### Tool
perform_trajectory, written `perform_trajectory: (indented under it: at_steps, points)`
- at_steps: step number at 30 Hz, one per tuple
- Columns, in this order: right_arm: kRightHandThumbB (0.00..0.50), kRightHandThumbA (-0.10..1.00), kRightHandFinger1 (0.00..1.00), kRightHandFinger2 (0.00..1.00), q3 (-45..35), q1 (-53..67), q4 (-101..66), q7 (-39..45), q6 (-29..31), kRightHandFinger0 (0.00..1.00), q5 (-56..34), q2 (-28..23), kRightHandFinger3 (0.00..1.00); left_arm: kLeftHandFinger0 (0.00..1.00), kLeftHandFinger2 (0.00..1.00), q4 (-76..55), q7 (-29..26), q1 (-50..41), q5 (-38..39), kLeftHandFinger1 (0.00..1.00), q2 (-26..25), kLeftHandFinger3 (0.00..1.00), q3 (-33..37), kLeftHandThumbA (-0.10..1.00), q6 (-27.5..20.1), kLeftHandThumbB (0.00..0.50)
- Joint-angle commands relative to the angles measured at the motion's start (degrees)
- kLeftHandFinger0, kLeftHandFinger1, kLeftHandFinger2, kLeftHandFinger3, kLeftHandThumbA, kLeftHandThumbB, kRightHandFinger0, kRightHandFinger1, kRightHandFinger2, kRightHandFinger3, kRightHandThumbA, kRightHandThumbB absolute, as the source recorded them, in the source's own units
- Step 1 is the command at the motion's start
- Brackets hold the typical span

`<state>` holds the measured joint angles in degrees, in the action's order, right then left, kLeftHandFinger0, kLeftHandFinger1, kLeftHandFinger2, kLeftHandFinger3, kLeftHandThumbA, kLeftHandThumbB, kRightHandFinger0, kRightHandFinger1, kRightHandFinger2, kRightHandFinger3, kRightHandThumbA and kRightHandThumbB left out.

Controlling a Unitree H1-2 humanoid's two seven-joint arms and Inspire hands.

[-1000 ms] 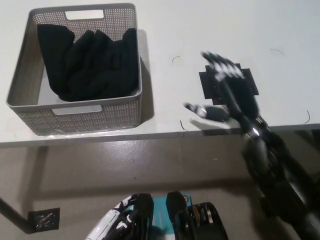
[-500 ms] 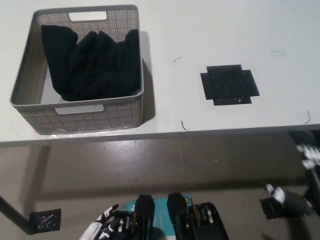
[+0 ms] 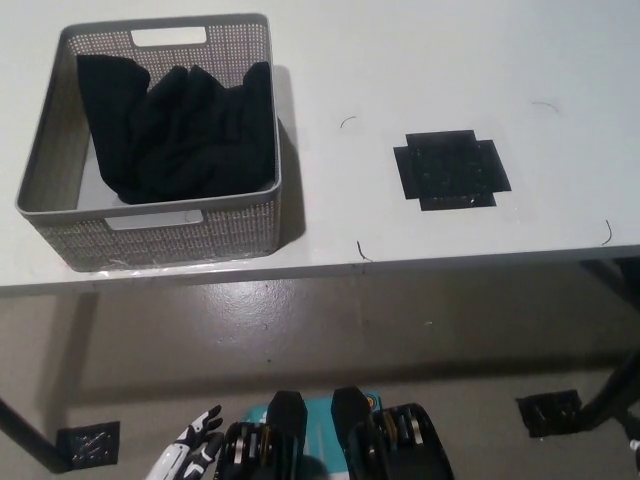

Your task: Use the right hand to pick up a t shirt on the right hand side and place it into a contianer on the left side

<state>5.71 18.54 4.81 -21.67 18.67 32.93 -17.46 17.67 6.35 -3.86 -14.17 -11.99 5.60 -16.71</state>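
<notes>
A black t-shirt lies bunched inside the grey mesh basket at the table's left end. It fills most of the basket and reaches up to the rim. Low at the bottom left, below the table edge, my white left hand rests with its fingers apart and nothing in it. My black right hand is only just in the picture, at the bottom right corner; nothing of it shows over the table.
A black cross-shaped patch is stuck to the white table right of centre. The table's front edge runs across the middle of the view, with grey floor below it.
My right hand was spread over the black patch, then drew back off the table's front edge and nearly left the view. The t-shirt and basket have not moved; the camera shifted slightly.
</notes>
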Motion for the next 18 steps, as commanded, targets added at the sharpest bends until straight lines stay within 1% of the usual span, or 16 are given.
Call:
perform_trajectory:
  at_steps: [1,3,4,5,6,7,8,9,10,11,12,14,15,16,17,18]
  points:
    - [0.311,1.0,1.0,1.0,0.2,-0.1,4.5,-4.5,7.0,1.0,1.8,0.5,1.0,0.86,1.0,-0.6,-2.2,-0.4,0.2,1.0,-0.8,1.0,-1.0,1.0,-2.5,0.471]
    - [0.305,1.0,1.0,1.0,0.4,-1.0,6.4,-4.9,7.6,1.0,2.6,0.6,1.0,0.86,1.0,-0.6,-2.4,-0.3,0.3,1.0,-0.8,1.0,-1.1,1.0,-2.5,0.474]
    - [0.303,1.0,1.0,1.0,0.6,-1.9,7.7,-3.5,6.5,1.0,1.8,0.8,1.0,0.87,1.0,-0.4,-2.6,-0.1,0.2,1.0,-0.8,1.0,-1.1,1.0,-3.0,0.459]
    - [0.285,1.0,1.0,1.0,0.6,-2.2,8.1,-3.3,6.4,1.0,1.8,0.8,1.0,0.88,1.0,-0.4,-2.5,0.0,0.2,1.0,-0.7,1.0,-1.1,1.0,-3.0,0.458]
    - [0.286,0.99,1.0,1.0,0.8,-2.5,8.7,-3.1,6.1,1.0,2.0,1.0,1.0,0.89,1.0,-0.3,-2.4,0.1,0.2,1.0,-0.8,1.0,-1.1,1.0,-3.0,0.458]
    - [0.28,0.96,1.0,1.0,1.0,-3.1,10.0,-3.5,6.9,1.0,2.2,1.0,1.0,0.9,1.0,-0.1,-2.5,0.3,0.2,1.0,-0.8,1.0,-1.1,1.0,-3.1,0.462]
    - [0.276,0.94,1.0,1.0,1.1,-3.3,10.3,-3.2,6.7,1.0,2.2,1.1,1.0,0.89,1.0,0.1,-2.7,0.3,0.0,1.0,-0.8,1.0,-1.1,1.0,-3.5,0.456]
    - [0.276,0.93,1.0,1.0,1.2,-3.5,10.5,-2.8,6.4,1.0,2.1,1.2,1.0,0.89,1.0,0.3,-3.1,0.4,-0.3,1.0,-0.8,1.0,-1.1,1.0,-4.0,0.456]
    - [0.279,0.92,1.0,1.0,1.6,-4.1,11.6,-2.7,6.6,1.0,2.3,1.1,1.0,0.91,1.0,-0.3,-2.6,0.3,0.0,1.0,-0.9,1.0,-1.1,1.0,-2.8,0.48]
    - [0.288,0.92,1.0,1.0,2.0,-4.8,12.7,-3.0,7.1,1.0,2.5,1.2,1.0,0.93,1.0,-0.4,-2.3,0.3,0.5,1.0,-1.0,1.0,-1.2,1.0,-2.6,0.493]
    - [0.289,0.92,1.0,1.0,2.1,-5.0,13.1,-3.0,7.0,1.0,2.6,1.2,1.0,0.93,1.0,-0.3,-2.3,0.3,0.6,1.0,-1.0,1.0,-1.2,1.0,-2.4,0.496]
    - [0.309,0.92,1.0,1.0,2.4,-5.4,13.4,-2.4,6.0,1.0,2.2,1.7,1.0,0.93,1.0,-0.1,-2.6,0.4,0.5,1.0,-0.8,1.0,-1.2,1.0,-2.9,0.487]
    - [0.305,0.92,1.0,1.0,2.6,-5.4,13.4,-2.7,6.0,1.0,2.5,1.8,1.0,0.94,1.0,-0.1,-2.4,0.4,0.5,1.0,-0.9,1.0,-1.1,1.0,-2.8,0.48]
    - [0.313,0.91,1.0,1.0,2.6,-5.5,13.5,-2.8,6.0,1.0,2.7,1.9,1.0,0.94,1.0,0.1,-2.4,0.4,0.5,1.0,-0.9,1.0,-1.1,1.0,-3.1,0.478]
    - [0.315,0.89,1.0,1.0,2.8,-5.7,13.9,-3.2,6.1,1.0,2.9,2.1,1.0,0.94,1.0,0.4,-2.7,0.4,0.2,1.0,-0.9,1.0,-1.0,1.0,-3.5,0.483]
    - [0.31,0.88,1.0,1.0,2.8,-5.8,14.1,-3.3,6.4,1.0,3.0,2.1,1.0,0.93,1.0,0.4,-2.8,0.4,0.1,1.0,-1.0,1.0,-1.0,1.0,-3.6,0.473]
